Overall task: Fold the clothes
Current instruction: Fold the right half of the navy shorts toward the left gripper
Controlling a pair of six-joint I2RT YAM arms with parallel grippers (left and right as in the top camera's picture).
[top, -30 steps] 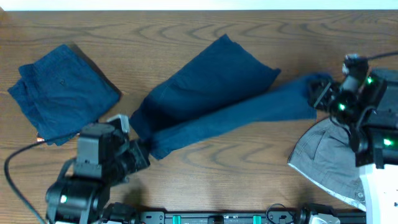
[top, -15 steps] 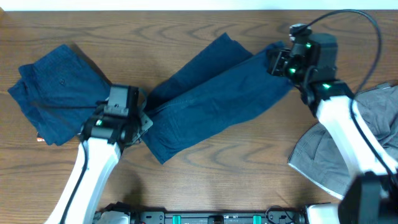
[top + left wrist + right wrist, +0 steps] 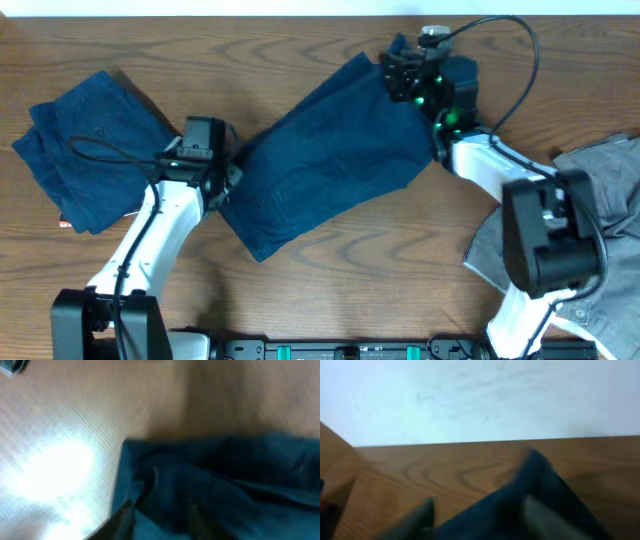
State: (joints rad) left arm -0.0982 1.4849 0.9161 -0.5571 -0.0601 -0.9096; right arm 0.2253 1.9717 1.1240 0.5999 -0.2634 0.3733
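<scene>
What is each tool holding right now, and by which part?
Both are letting go of the middle navy shorts. The left tool is releasing their left edge, and the right tool is releasing their far right end, with fabric between its fingers.

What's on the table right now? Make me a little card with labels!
middle: navy shorts, lying slantwise
left gripper: letting go of the navy shorts' left edge
right gripper: letting go of their far right corner, fabric between its fingers
left side: folded pair, navy too, touched by nothing
right side: grey garment, rumpled, partly hidden by the right arm
surface: wooden table
</scene>
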